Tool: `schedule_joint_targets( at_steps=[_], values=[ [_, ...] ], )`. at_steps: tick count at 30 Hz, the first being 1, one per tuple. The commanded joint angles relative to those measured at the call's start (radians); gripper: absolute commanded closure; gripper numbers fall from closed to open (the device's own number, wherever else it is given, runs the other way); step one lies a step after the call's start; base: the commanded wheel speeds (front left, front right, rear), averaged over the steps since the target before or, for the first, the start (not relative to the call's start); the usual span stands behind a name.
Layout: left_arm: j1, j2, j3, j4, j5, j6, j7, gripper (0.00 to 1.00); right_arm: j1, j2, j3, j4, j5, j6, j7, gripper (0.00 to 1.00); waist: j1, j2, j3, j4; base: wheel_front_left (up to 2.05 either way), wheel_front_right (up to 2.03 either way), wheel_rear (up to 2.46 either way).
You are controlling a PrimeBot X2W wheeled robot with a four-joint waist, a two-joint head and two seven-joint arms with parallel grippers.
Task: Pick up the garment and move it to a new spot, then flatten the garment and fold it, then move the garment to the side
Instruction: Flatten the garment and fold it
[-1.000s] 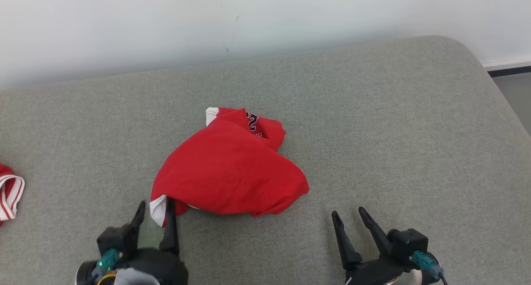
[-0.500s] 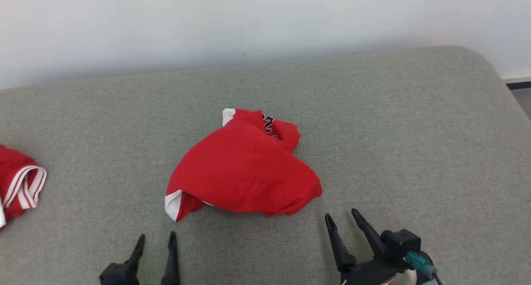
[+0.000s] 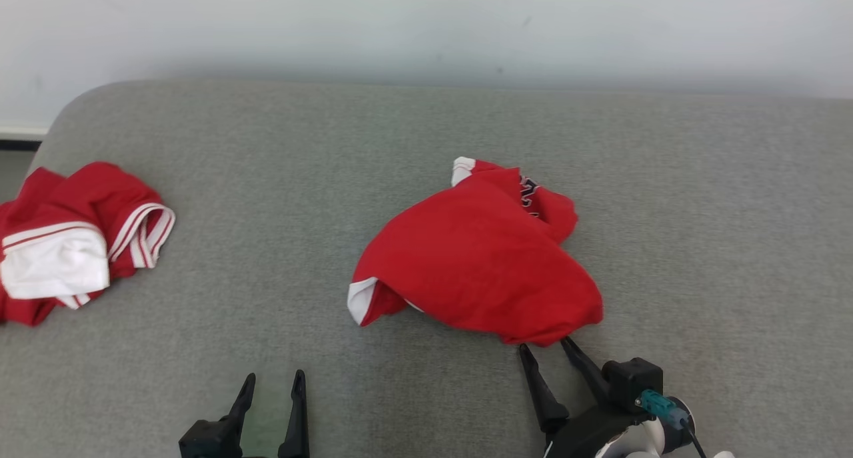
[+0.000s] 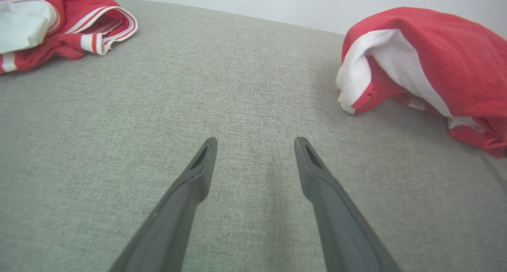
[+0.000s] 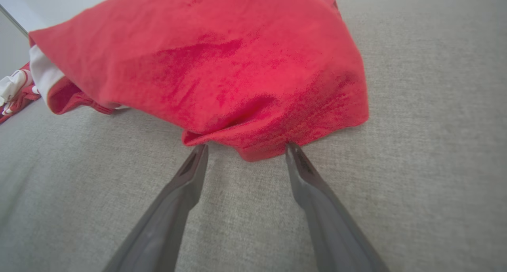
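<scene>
No text or number can be read. The red garment bears a dark print on its crumpled fold, far from the right gripper, too creased to decipher.

Two red garments, two grippers, one grey cushion.

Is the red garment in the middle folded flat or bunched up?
Bunched up. The red garment lies as a rumpled mound on the grey cushion, a white-trimmed edge curled at one end, no flat folded layers.
</scene>
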Motion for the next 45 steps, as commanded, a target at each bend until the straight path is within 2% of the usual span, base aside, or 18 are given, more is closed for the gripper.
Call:
schedule_joint_targets(
  at_steps=[1,2,3,4,6,12,18,23,29,32,33,34,39,45],
  values=[
    [0.006,-0.001,-0.002,-0.005,0.001,-0.001,-0.003,0.0,-0.013,0.001,-0.006,0.01,-0.008,-0.002,0.0,0.0,0.0,0.0,0.02,0.048,0.0,0.0,0.0],
    [0.005,-0.001,-0.004,-0.007,0.001,-0.003,-0.003,0.0,-0.019,0.001,-0.015,0.017,-0.01,-0.002,0.0,0.0,0.0,0.0,0.023,0.055,0.0,0.0,0.0],
    [0.004,-0.001,-0.006,-0.009,0.001,-0.003,-0.003,0.0,-0.025,0.002,-0.02,0.021,-0.012,-0.002,0.0,0.14,0.0,0.0,0.026,0.059,0.0,0.0,0.0],
    [0.001,-0.001,-0.008,-0.011,0.0,-0.002,-0.003,0.0,-0.028,0.003,-0.025,0.024,-0.015,-0.002,0.0,0.45,0.0,0.0,0.029,0.063,0.0,0.0,0.0],
    [-0.005,-0.001,-0.008,-0.013,-0.003,0.001,-0.003,0.0,-0.036,0.003,-0.039,0.019,-0.021,-0.002,0.0,1.0,0.0,0.0,0.036,0.065,0.0,0.0,0.0],
    [0.003,-0.001,-0.001,-0.013,-0.007,0.003,-0.003,0.0,-0.004,-0.009,-0.076,-0.032,-0.026,-0.002,0.0,1.0,0.0,0.0,0.031,0.033,0.0,0.0,0.0],
    [0.03,-0.001,0.009,0.005,0.0,-0.008,-0.003,0.0,0.061,-0.04,-0.162,-0.148,-0.025,-0.002,0.0,1.0,0.0,0.0,-0.015,-0.063,0.0,0.0,0.0],
    [0.031,-0.001,-0.007,0.016,-0.009,-0.01,-0.003,0.0,0.108,-0.107,-0.208,-0.203,-0.056,-0.002,-0.001,1.0,0.0,0.0,-0.054,-0.137,0.0,0.0,0.0],
    [0.044,-0.001,-0.028,0.026,-0.018,-0.007,-0.003,0.0,0.158,-0.162,-0.25,-0.187,-0.07,-0.002,0.0,1.0,0.0,0.0,-0.085,-0.174,0.0,0.0,0.0],
    [0.056,-0.001,-0.035,0.031,-0.013,-0.011,-0.003,0.0,0.192,-0.179,-0.269,-0.111,-0.091,-0.002,0.0,1.0,0.0,0.0,-0.098,-0.177,0.0,0.0,0.0],
    [0.06,-0.001,-0.037,0.032,-0.009,-0.014,-0.003,0.0,0.193,-0.176,-0.277,-0.081,-0.095,-0.002,0.002,0.7,0.0,0.0,-0.1,-0.178,0.0,0.0,0.0],
    [0.065,-0.001,-0.039,0.034,-0.007,-0.017,-0.003,0.0,0.188,-0.169,-0.288,-0.06,-0.094,-0.002,0.001,0.0,0.0,0.0,-0.102,-0.178,0.0,0.0,0.0],
    [0.06,-0.001,-0.082,0.025,-0.018,-0.033,-0.003,0.0,0.155,-0.142,-0.286,-0.018,-0.12,-0.002,-0.001,0.0,0.0,0.0,-0.098,-0.184,0.0,0.0,0.0],
    [0.007,-0.001,-0.208,-0.001,-0.082,-0.071,-0.003,0.0,0.131,-0.118,-0.284,-0.044,-0.142,-0.002,-0.002,0.0,0.0,0.0,-0.07,-0.195,0.0,0.0,0.0]
  ],
)
